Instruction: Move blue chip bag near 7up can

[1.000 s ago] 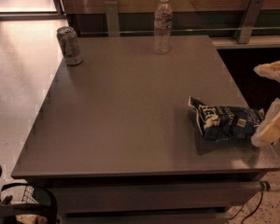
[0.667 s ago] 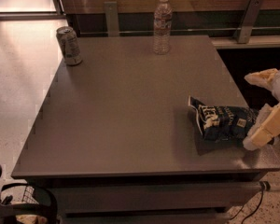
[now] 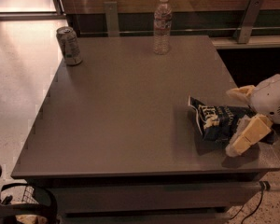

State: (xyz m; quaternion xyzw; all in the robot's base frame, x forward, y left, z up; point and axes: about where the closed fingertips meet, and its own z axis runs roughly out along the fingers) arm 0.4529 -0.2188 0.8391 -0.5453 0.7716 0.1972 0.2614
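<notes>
fingers (image 3: 247, 138) spread wide, one pale pad on the far side of the blue chip bag (image 3: 214, 121) and the other on the near side, lying over the bag's right end. nothing is pinched between them; whether either pad touches the foil, i cannot tell. my gripper (image 3: 233, 120) sits at the right edge of the table (image 3: 130, 125), low over its near right corner, with the white wrist housing (image 3: 273, 99) just behind it.

against the frames from a second ago, i have come further in from the right: the pads were out past the bag's end then, and now they straddle it. the bag itself has not shifted. it lies crumpled and flat near the table's right edge, lettering up.

the 7up can (image 3: 69, 45) stands upright at the far left corner, well apart from the bag, where it was before. a clear water bottle (image 3: 162, 24) stands upright at the far edge, also unmoved.
</notes>
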